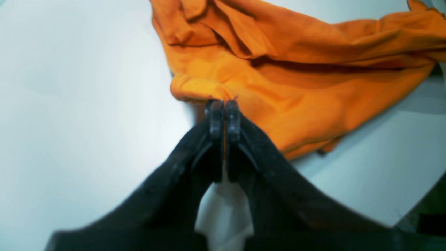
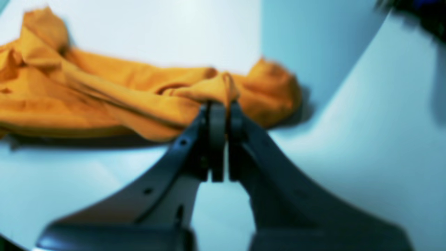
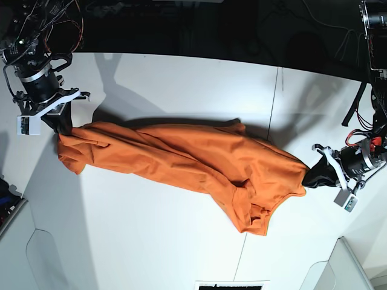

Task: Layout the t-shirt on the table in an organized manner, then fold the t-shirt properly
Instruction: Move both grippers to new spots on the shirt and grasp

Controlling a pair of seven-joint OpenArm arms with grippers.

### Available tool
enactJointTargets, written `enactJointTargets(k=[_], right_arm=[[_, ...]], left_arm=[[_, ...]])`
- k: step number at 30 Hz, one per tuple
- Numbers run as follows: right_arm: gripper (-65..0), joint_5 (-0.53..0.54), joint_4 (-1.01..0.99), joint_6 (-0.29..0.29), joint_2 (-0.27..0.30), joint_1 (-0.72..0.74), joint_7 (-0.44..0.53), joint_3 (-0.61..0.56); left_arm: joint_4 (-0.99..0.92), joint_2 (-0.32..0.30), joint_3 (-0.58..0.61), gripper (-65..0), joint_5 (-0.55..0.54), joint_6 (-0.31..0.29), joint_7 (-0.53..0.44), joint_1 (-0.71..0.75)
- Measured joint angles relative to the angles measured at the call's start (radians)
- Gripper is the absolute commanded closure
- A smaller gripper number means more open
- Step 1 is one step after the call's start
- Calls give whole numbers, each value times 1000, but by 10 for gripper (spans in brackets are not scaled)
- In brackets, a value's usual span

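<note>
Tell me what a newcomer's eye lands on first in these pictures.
The bright orange t-shirt, stretched in a rumpled band across the white table. Next, the two black grippers pinching its ends: the right gripper at the base view's left end, the left gripper at its right end.

Two robot arms are seen from above, built of black housings with white brackets at the wrists and bundled red and black cables. The left gripper point(image 1: 224, 104) has matte black curved fingers; the right gripper point(image 2: 222, 106) shows dark fingers marked with small screw holes.
</note>
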Motion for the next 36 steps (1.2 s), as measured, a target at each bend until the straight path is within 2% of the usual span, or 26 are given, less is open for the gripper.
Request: enactJointTargets(k=[1, 3, 5, 6, 7, 11, 13, 14, 17, 21, 25, 30, 32, 36], right_arm=[[-208, 0, -6, 0, 1, 0, 0, 0], [-289, 1, -16, -1, 1, 1, 1, 0], [-306, 25, -24, 0, 0, -1, -1, -1], [-306, 40, -24, 0, -1, -5, -1, -2], [-306, 55, -24, 0, -2, -8, -1, -2], [-305, 73, -24, 0, -2, -11, -1, -2], [-305, 94, -24, 0, -2, -11, -2, -2], [-304, 129, -24, 10, -2, -16, -1, -2], [-304, 211, -24, 90, 0, -38, -5, -30], [-304, 224, -25, 126, -2, -18, 18, -174], [-304, 45, -50, 129, -2, 23, 78, -394], [-304, -143, -219, 129, 1, 150, 169, -698], [-304, -207, -322, 92, -6, 217, 209, -815], [-304, -341, -503, 32, -58, 332, 260, -987]], left_arm=[[-10, 16, 0, 0, 5, 0, -7, 8], [-42, 59, 0, -113, 28, 0, -15, 16], [-80, 97, 1, -250, 41, 8, -29, 17], [-97, 110, 1, -299, 47, 16, -47, 18], [-112, 119, 1, -319, 55, 26, -59, 17], [-125, 126, -4, -318, 63, 26, -59, 17], [-125, 111, -24, -318, 38, 0, -45, 17], [-124, 100, -42, -318, 18, -8, -35, 18], [-124, 64, -131, -318, -16, -19, -23, 40], [-124, 29, -235, -318, -64, -47, -8, 119], [-123, 37, -243, -318, -75, -50, -2, 217], [-123, 76, -240, -318, -71, -50, -10, 283], [-123, 76, -241, -318, -72, -50, -16, 288], [-123, 74, -243, -318, -69, -50, -19, 288]])
